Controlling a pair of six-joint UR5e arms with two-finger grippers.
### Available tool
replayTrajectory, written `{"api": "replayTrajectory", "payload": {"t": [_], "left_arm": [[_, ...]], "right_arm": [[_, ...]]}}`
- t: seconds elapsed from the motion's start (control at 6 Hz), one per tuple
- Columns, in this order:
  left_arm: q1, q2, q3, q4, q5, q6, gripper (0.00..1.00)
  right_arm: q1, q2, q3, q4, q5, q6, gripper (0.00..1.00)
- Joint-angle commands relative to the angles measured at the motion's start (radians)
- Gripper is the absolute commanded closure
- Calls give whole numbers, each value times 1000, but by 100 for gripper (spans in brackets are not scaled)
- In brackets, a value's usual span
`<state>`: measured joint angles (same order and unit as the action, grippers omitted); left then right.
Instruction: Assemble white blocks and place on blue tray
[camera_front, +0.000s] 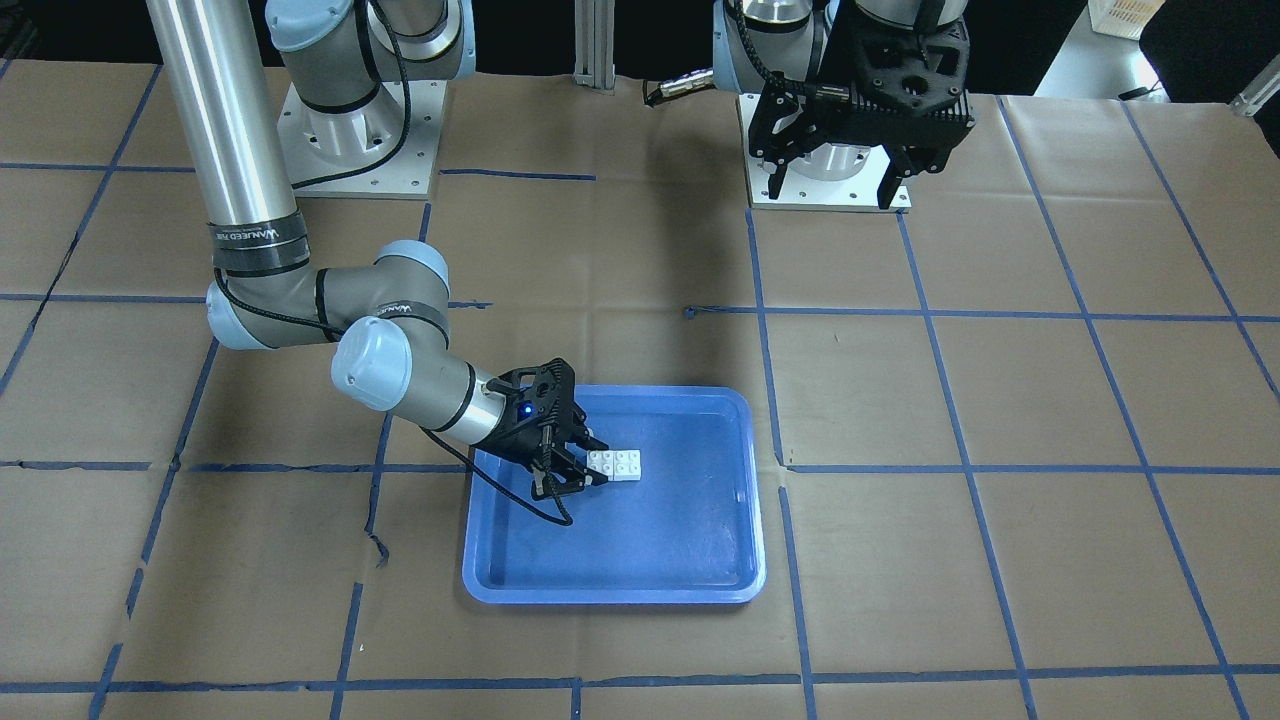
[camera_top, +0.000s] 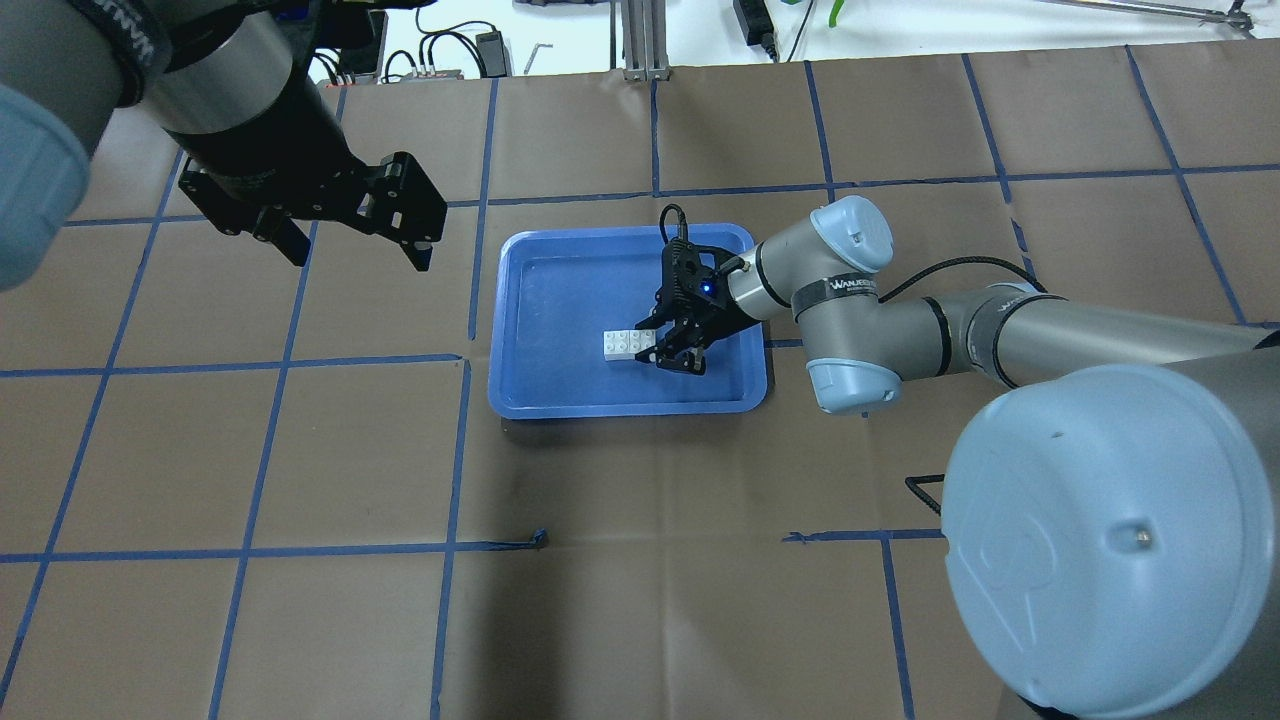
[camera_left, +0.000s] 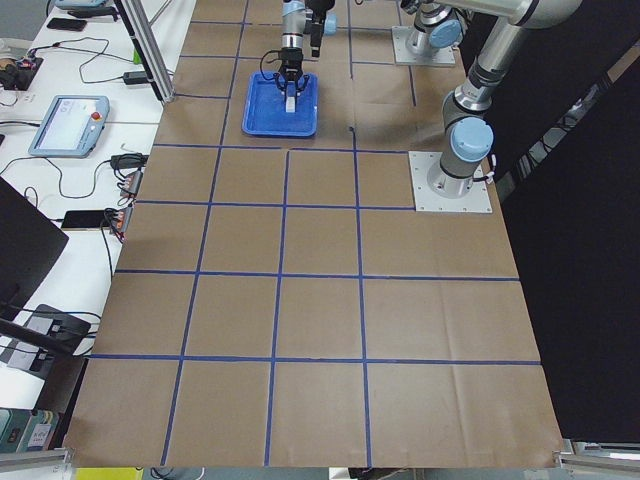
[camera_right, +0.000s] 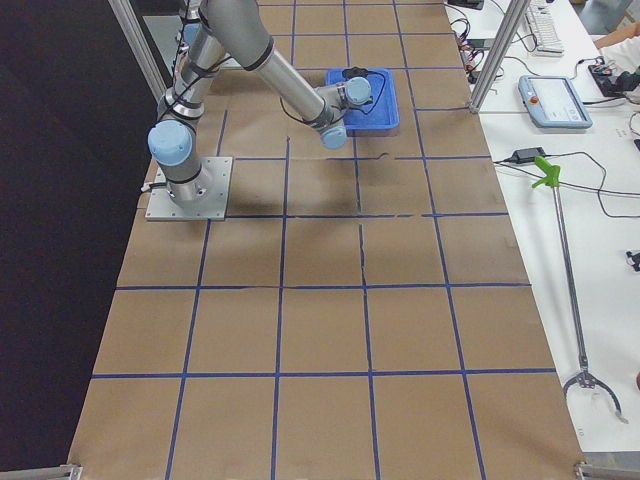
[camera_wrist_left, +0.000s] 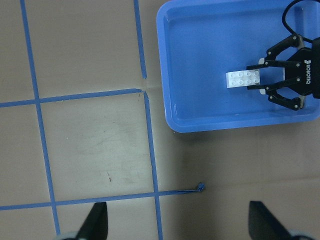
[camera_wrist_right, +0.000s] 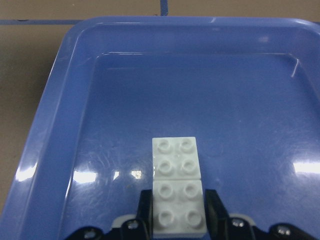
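Two white blocks (camera_wrist_right: 175, 157) lie end to end as one short row on the floor of the blue tray (camera_wrist_right: 75, 100). My right gripper (camera_wrist_right: 177, 200) reaches low into the tray, with its fingers part open on both sides of the nearer block. The same blocks (camera_top: 620, 343), gripper (camera_top: 650, 343) and tray (camera_top: 520, 300) show in the overhead view. They also show in the front view as blocks (camera_front: 622, 465), gripper (camera_front: 597, 462) and tray (camera_front: 610, 595). My left gripper (camera_top: 358, 258) is open and empty, held high over the table away from the tray.
The table is covered in brown paper with a grid of blue tape (camera_top: 460, 360). The arm bases (camera_front: 360, 130) stand on white plates at the robot's edge. A bench with a pendant and cables (camera_left: 70, 120) runs along the far side.
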<state>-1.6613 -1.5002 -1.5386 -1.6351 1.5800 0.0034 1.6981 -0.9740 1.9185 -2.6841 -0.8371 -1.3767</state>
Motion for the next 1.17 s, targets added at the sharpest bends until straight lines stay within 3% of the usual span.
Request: {"api": "replayTrajectory", "payload": {"t": [0.0, 0.17, 0.5, 0.83, 1.0], "left_arm": [[0, 0, 0, 0, 0, 0, 1], [0, 0, 0, 0, 0, 0, 1], [0, 0, -2, 0, 0, 0, 1], [0, 2, -2, 0, 0, 0, 1], [0, 2, -2, 0, 0, 0, 1]], "right_arm": [[-3, -12, -15, 1, -3, 95, 0], [-12, -26, -45, 9, -20, 138, 0], [-46, -101, -67, 74, -135, 250, 0], [-101, -252, -70, 314, -212, 284, 0], [-154, -314, -70, 392, -306, 380, 0]]}}
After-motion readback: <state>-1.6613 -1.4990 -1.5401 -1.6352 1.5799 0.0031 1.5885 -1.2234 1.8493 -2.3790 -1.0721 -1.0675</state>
